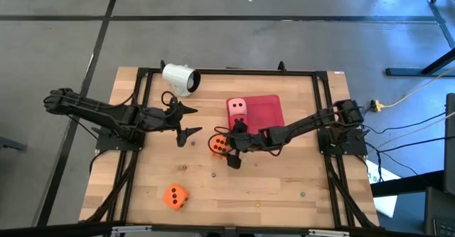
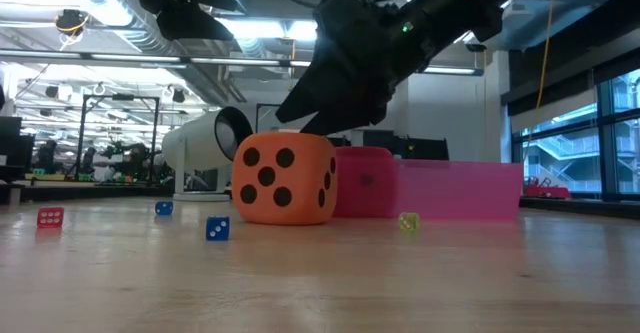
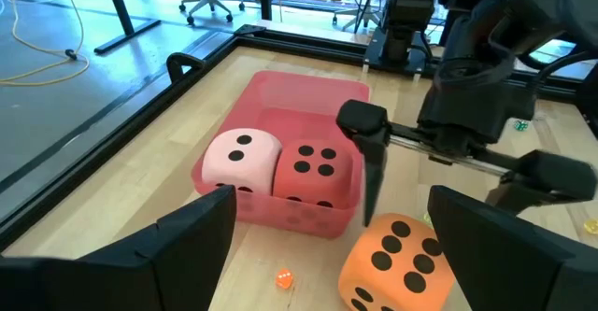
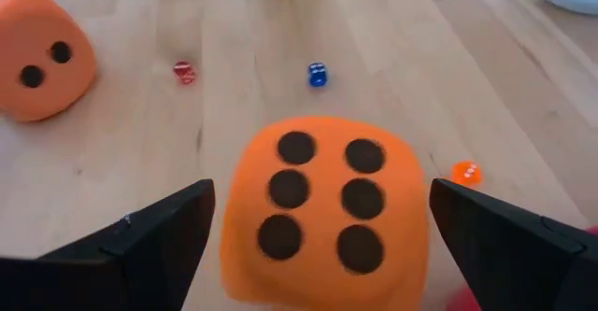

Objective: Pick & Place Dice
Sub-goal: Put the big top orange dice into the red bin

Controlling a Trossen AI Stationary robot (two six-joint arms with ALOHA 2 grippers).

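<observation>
Right gripper (image 1: 232, 144), jaws apart, straddles an orange die (image 1: 219, 146) beside the red tray (image 1: 264, 109); left gripper (image 1: 188, 121) waits open.

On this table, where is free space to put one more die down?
Bare wood lies between the lone orange die and the table's right edge. It is crowded around the red tray, the other orange die and the open right gripper.

Four dice (image 1: 220, 145), two in tray (image 1: 266, 111)

Two dice (image 1: 237, 107) are held in the tray (image 1: 266, 111); a third die (image 1: 219, 145) is placed just beside it, a fourth (image 1: 175, 196) farther left.
</observation>
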